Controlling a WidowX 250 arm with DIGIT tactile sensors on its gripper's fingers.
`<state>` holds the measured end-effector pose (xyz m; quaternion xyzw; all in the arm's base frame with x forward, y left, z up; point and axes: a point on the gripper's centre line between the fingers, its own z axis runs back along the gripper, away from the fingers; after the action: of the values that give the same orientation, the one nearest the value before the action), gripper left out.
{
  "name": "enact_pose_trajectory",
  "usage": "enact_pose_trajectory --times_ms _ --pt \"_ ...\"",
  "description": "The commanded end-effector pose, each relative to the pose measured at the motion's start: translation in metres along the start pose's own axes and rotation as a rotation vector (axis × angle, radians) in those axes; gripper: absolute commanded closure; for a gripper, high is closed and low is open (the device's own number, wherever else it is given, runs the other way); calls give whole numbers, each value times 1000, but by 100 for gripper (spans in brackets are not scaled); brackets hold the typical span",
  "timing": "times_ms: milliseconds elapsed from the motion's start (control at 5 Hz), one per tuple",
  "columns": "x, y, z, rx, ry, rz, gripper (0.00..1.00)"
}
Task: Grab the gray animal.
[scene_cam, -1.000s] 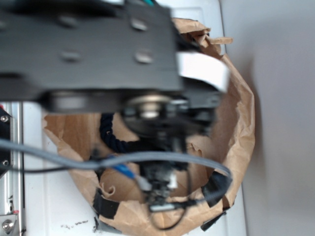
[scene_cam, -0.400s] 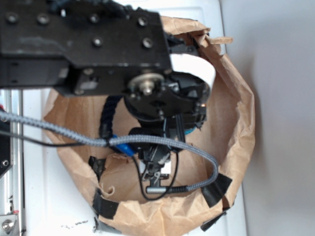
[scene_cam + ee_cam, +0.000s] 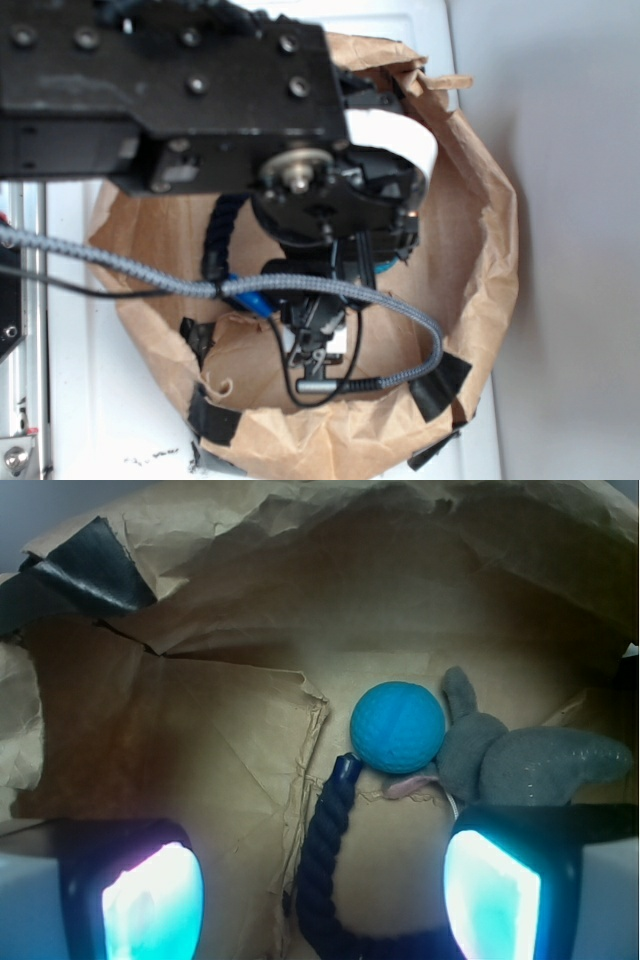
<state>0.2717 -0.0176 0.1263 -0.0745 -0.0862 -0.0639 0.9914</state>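
Since the frame one second earlier, the arm has shifted so that its black link sits higher in the exterior view and the gripper [image 3: 318, 345] hangs inside the brown paper bag [image 3: 495, 290]; over the last fraction of a second nothing has moved. The gripper fingers [image 3: 490, 890] stand spread apart with nothing between them, their pads glowing cyan in the wrist view. This open stance probably serves to straddle a target on descent.

The gray animal [image 3: 510, 760] lies on the bag floor against the far wall, just beyond the right-hand finger in the wrist view and touching the teal ball [image 3: 397, 727] on its left. It is a small dark-gray plush with a pointed limb sticking up and a pinkish-white bit near the ball. A navy rope loop [image 3: 322, 865] curves between the fingers, nearer the camera. The toy sits off-centre, so the gripper likely needs a sideways correction.
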Motion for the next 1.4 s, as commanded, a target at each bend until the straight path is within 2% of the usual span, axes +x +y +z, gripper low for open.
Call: enact_pose_trajectory --times_ms 0,400,600,800,1000,1200 --pt "20 14 -15 -4 -28 -146 0" --pt "56 24 -32 50 28 -257 0" --pt "61 39 -30 56 41 -307 0" --pt "55 58 -26 77 77 -392 0" --pt "27 72 -21 113 130 -478 0" --pt "3 78 -19 115 109 -517 0"
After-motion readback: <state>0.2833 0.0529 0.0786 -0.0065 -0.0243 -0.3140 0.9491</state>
